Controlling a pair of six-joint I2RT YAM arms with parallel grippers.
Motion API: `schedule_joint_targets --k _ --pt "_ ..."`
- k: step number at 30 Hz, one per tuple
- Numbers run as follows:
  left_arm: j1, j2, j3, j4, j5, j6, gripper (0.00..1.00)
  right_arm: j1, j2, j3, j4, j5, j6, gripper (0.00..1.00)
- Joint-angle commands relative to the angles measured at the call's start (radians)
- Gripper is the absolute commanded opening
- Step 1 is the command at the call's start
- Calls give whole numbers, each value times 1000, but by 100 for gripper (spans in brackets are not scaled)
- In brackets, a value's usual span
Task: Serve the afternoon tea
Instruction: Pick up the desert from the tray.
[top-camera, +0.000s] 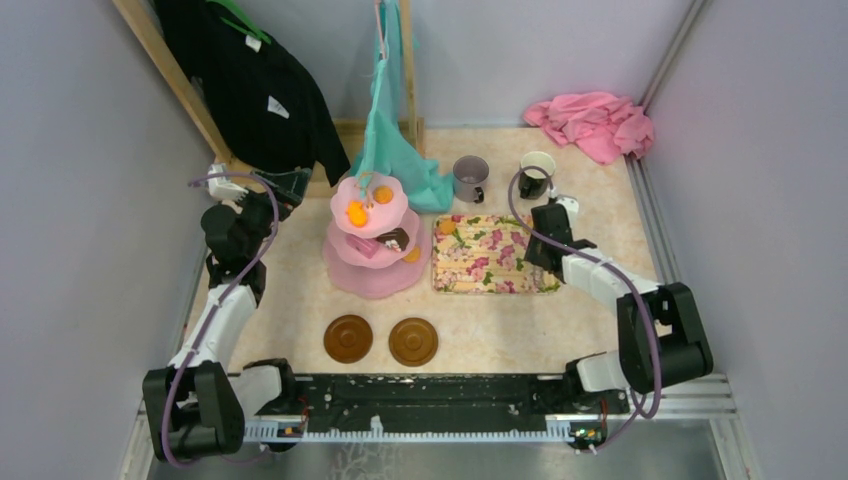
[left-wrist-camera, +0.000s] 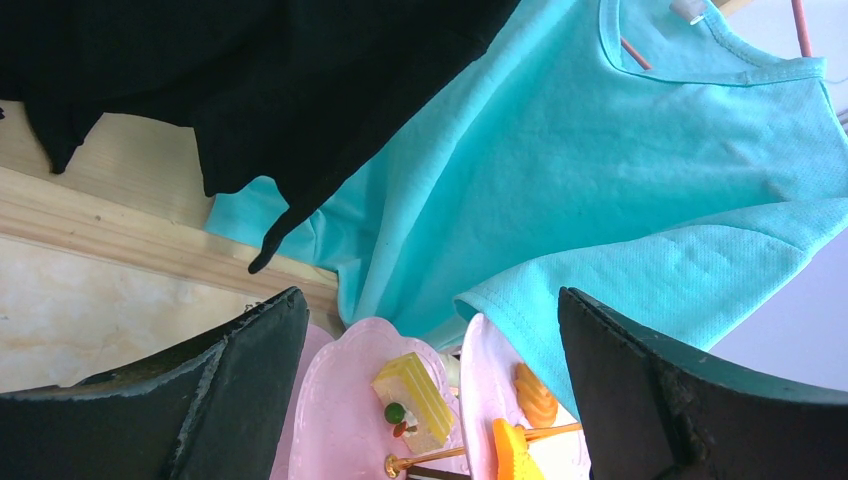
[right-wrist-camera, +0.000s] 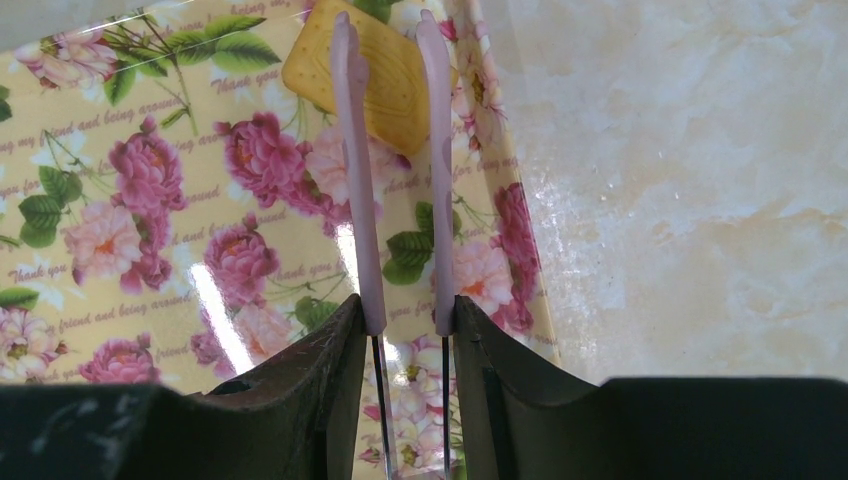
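The pink three-tier stand (top-camera: 366, 276) stands left of centre, with orange cakes (top-camera: 356, 212) on its top tier and a brown cake (top-camera: 392, 240) on the middle one. My left gripper (top-camera: 255, 205) hovers open to its left. In the left wrist view the wide open gripper (left-wrist-camera: 430, 300) frames a yellow cake (left-wrist-camera: 415, 395) and an orange cake (left-wrist-camera: 535, 395) on the tiers. My right gripper (right-wrist-camera: 407, 305) is shut on pink-tipped tongs (right-wrist-camera: 350, 150), whose arms reach over a yellow biscuit (right-wrist-camera: 385, 65) on the floral tray (right-wrist-camera: 150, 200). A grey mug (top-camera: 470, 177), a black mug (top-camera: 536, 173) and two brown discs (top-camera: 348, 338) stand apart.
Teal fabric (top-camera: 390, 150) hangs right behind the stand, touching its top tier. A black garment (top-camera: 250, 80) hangs on a wooden frame at the back left. A pink cloth (top-camera: 592, 122) lies in the back right corner. Walls close in on both sides.
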Motion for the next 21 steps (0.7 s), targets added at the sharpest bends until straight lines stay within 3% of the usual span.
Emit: schedule_joint_targets --k 1,13,21 --pt "-3 -14 2 35 20 -5 99 -13 6 58 40 -21 -1 35" --pt "-3 -15 2 38 24 -9 99 -13 8 51 12 -108 18 34" --pt "-2 -13 1 38 25 -9 99 -13 -12 100 -14 -17 -14 33"
